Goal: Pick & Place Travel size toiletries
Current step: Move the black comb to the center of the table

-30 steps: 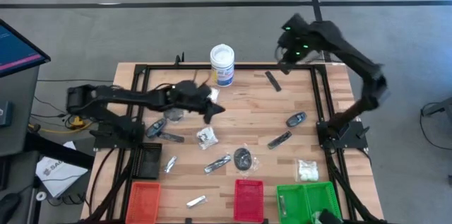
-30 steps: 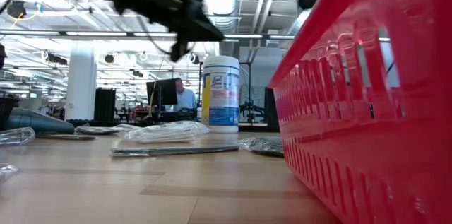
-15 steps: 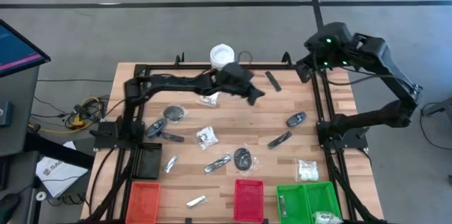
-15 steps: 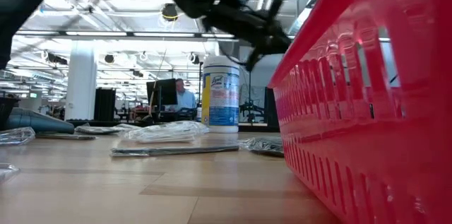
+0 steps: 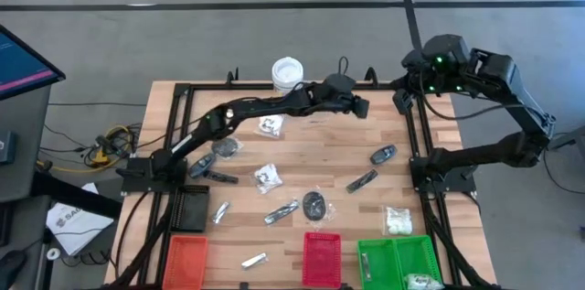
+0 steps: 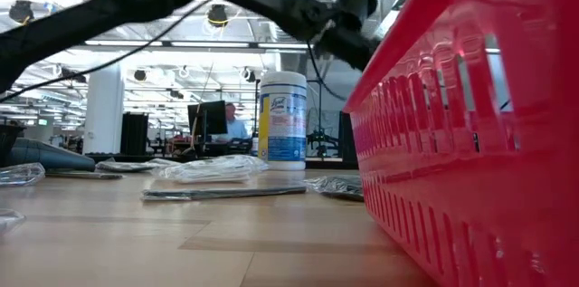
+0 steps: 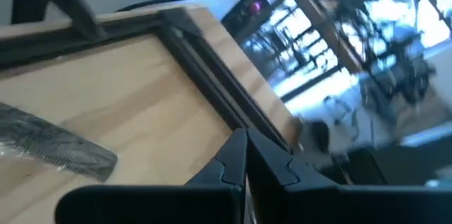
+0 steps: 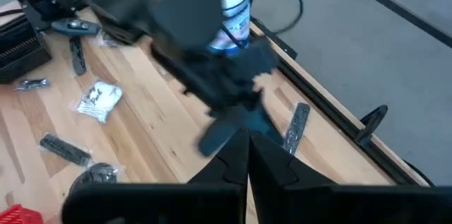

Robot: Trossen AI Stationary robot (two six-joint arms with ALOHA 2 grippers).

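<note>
The travel size toiletries lie scattered on the wooden table: a clear packet with white contents (image 5: 268, 126), a dark disc (image 5: 314, 204), a slim dark stick (image 5: 362, 181) and a silvery sachet (image 5: 254, 260). My left arm stretches across to the far middle. Its gripper (image 5: 358, 107) is shut and hangs well above the wood beside a packaged black comb (image 7: 56, 150), (image 8: 296, 128), touching nothing. My right gripper (image 5: 402, 100) is shut, raised over the far right corner and holding nothing.
A white tub with a blue label (image 5: 287, 72) stands at the far edge, next to my left arm. Orange (image 5: 186, 258), red (image 5: 322, 259) and green (image 5: 402, 258) trays line the near edge. A black frame rail (image 5: 416, 134) runs round the table.
My left arm has stretched out from the table's left middle toward the far right, staying shut and well above the wood, and has rolled a little. My right gripper has drawn back from beyond the far edge to the far right corner.
</note>
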